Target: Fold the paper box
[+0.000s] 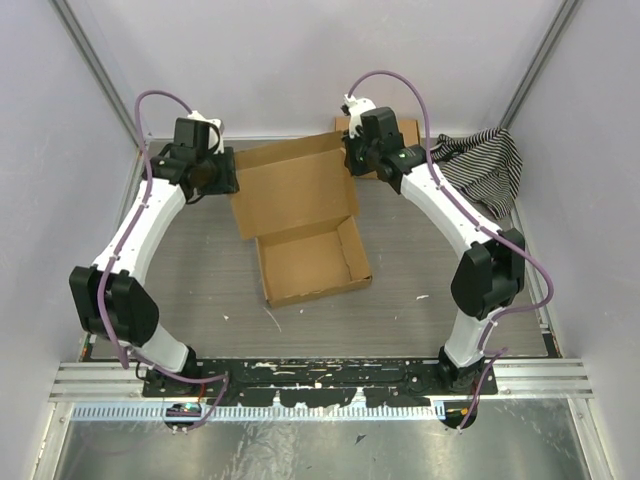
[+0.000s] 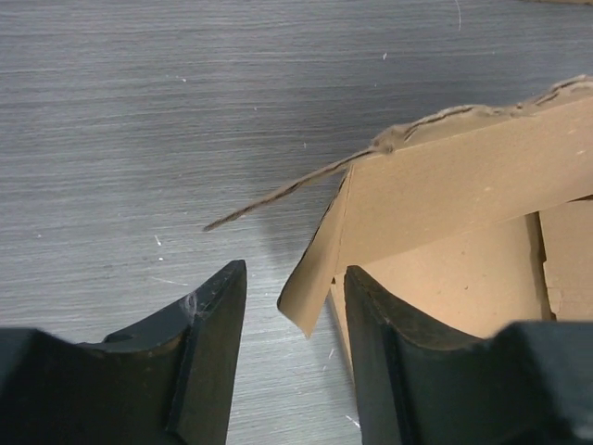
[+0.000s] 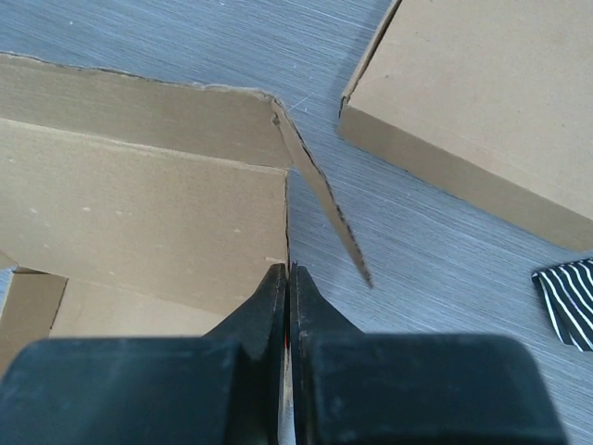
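The paper box (image 1: pixel 310 262) is brown corrugated cardboard. Its shallow tray faces me and its lid (image 1: pixel 295 185) lies open toward the back. My left gripper (image 1: pixel 228 180) is at the lid's left rear corner. In the left wrist view it (image 2: pixel 295 278) is open, with a small side flap (image 2: pixel 315 273) hanging between the fingers. My right gripper (image 1: pixel 352 160) is at the lid's right edge. In the right wrist view it (image 3: pixel 288 271) is shut on the thin edge of the lid. A loose side flap (image 3: pixel 324 213) sticks out beyond it.
A second flat brown cardboard box (image 1: pixel 405 135) lies at the back right, partly behind my right arm, and shows in the right wrist view (image 3: pixel 482 83). A black-and-white striped cloth (image 1: pixel 485 165) lies at the right. Walls enclose the table on three sides.
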Controlling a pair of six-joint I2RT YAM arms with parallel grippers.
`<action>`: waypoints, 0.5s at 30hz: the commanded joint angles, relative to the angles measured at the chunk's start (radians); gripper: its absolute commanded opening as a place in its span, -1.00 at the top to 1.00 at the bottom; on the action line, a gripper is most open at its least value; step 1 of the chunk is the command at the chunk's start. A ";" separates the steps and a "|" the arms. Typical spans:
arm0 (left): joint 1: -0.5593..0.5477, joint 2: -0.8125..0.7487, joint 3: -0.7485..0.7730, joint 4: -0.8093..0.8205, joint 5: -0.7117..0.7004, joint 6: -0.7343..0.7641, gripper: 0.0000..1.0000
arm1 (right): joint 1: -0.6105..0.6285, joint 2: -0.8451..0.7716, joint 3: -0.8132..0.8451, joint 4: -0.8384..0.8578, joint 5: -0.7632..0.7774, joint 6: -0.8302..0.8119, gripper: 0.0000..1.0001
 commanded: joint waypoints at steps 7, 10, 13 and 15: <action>0.002 0.086 0.108 -0.050 0.094 -0.021 1.00 | 0.008 -0.031 0.077 -0.055 -0.015 0.068 0.26; 0.002 0.053 0.094 -0.024 0.062 -0.016 1.00 | 0.008 -0.012 0.101 -0.161 0.010 0.097 -0.11; 0.001 -0.004 0.047 0.042 0.032 -0.015 1.00 | 0.008 -0.058 0.000 -0.188 -0.005 0.109 -0.22; 0.001 -0.040 0.014 0.084 0.024 -0.017 1.00 | 0.008 -0.106 -0.092 -0.188 -0.042 0.117 -0.23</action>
